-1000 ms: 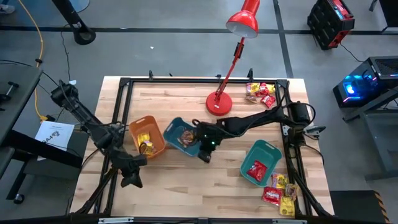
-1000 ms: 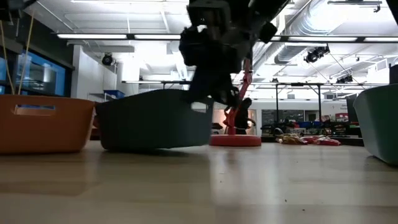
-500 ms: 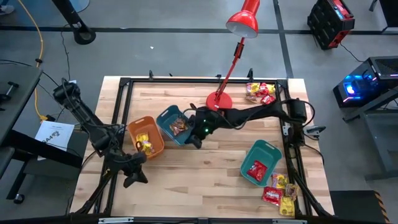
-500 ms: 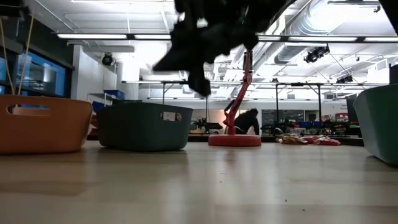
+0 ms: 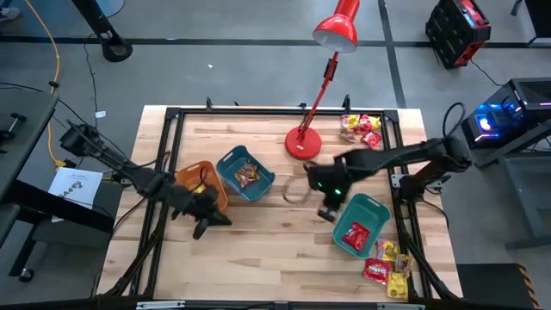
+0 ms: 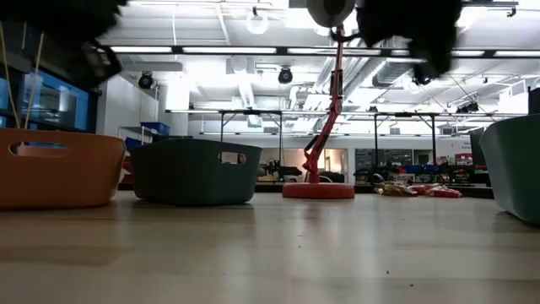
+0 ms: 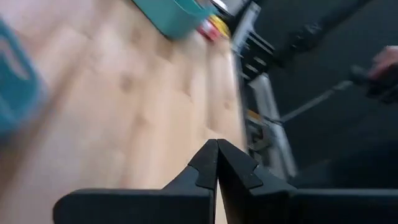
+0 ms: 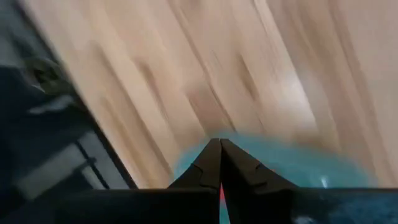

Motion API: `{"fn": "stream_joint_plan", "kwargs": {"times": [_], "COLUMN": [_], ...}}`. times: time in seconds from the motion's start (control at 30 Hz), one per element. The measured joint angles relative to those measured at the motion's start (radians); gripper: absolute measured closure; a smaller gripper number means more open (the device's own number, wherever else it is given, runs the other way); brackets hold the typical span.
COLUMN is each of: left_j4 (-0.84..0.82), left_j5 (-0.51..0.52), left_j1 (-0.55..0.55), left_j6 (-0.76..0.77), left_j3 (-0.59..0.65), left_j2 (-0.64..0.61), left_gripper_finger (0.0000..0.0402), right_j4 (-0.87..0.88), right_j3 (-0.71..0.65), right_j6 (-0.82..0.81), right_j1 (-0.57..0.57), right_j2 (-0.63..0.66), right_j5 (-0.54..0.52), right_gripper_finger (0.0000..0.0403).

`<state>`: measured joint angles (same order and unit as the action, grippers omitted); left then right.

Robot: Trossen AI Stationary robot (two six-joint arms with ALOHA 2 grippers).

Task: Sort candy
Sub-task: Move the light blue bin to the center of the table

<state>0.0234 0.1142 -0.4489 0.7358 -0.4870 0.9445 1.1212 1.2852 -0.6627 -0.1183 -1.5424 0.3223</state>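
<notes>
Wooden table (image 5: 258,232): both arms' fingers closed, empty; candy (image 5: 355,233) in bin beside right fingers (image 5: 326,213).

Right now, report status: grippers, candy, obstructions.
Left gripper shut, empty, beside orange bin. Right gripper shut, empty, by teal bin. Candy unsorted at table corners. Lamp nearby.

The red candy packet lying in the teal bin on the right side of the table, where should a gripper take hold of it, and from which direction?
Probably from straight above. The red candy packet lies flat on the floor of the right teal bin, whose walls block any sideways approach. Pinch across its narrow width near the middle. The right gripper, shut, is just beside that bin's edge.
</notes>
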Motion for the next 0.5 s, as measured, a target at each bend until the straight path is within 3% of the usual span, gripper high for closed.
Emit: {"fn": "stream_joint_plan", "kwargs": {"times": [0.13, 0.27, 0.5], "left_j4": [0.0, 0.002, 0.0], "left_j5": [0.002, 0.001, 0.021], "left_j1": [0.129, 0.187, 0.194], "left_j6": [-0.107, -0.239, -0.464], "left_j3": [-0.045, -0.129, -0.25], "left_j2": [0.028, 0.058, 0.067], "left_gripper_finger": [0.0401, 0.0401, 0.0401], "right_j4": [0.054, 0.052, -0.067], "right_j3": [-0.11, -0.216, -0.322], "right_j6": [-0.169, -0.285, -0.366], "right_j1": [-0.108, -0.176, -0.15], "right_j2": [0.034, 0.045, 0.044], "right_j5": [-0.028, -0.025, -0.182], "right_gripper_finger": [0.0403, 0.0403, 0.0403]}}
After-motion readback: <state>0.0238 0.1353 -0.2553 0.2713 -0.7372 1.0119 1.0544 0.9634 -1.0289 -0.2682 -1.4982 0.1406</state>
